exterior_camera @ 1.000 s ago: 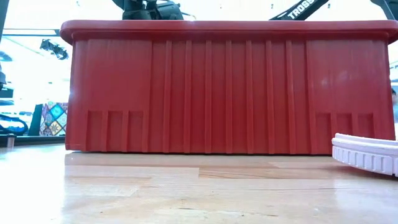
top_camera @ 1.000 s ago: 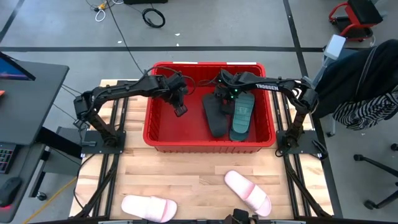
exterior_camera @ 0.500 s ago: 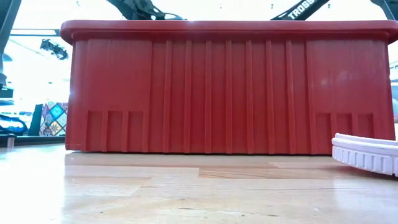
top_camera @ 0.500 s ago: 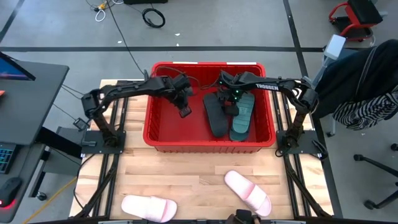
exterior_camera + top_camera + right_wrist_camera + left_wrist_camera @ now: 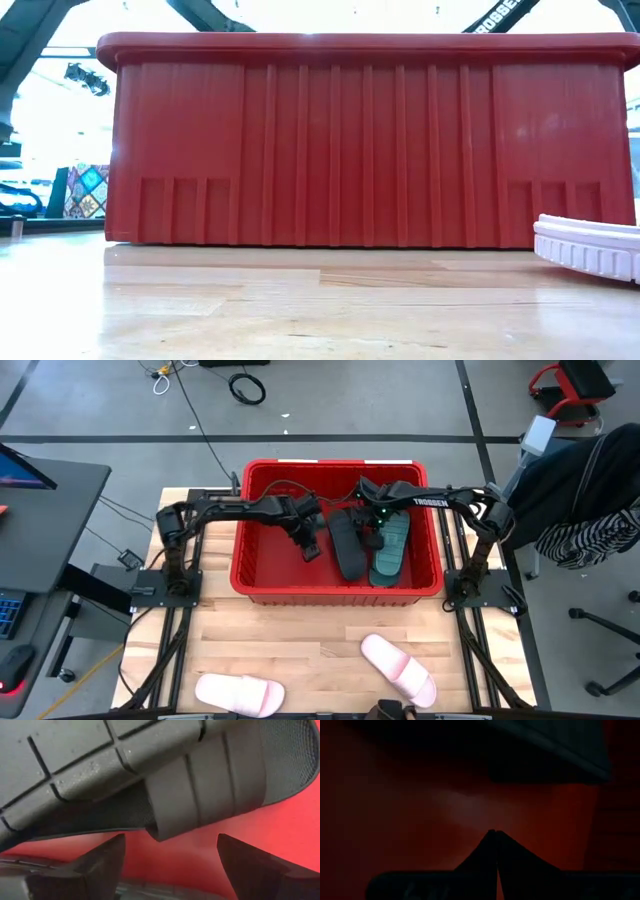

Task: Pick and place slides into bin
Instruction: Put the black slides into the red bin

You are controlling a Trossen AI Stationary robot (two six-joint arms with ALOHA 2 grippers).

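I see both arms reaching into the bin (image 5: pixel 262 582), upper centre of frame. Right gripper (image 5: pixel 372 530), fingers apart, hovers over the black slide (image 5: pixel 346 550) beside the teal slide (image 5: pixel 389 548). Left gripper (image 5: pixel 309 547) is closed, empty. Two pink slides (image 5: pixel 398 668) wait at the lower frame.

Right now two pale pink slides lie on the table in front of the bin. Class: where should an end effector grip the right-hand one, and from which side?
Grip the right pale pink slide across its wide strap, descending from straight above. It lies flat and diagonal on the wooden table, so turn the fingers to span its width.
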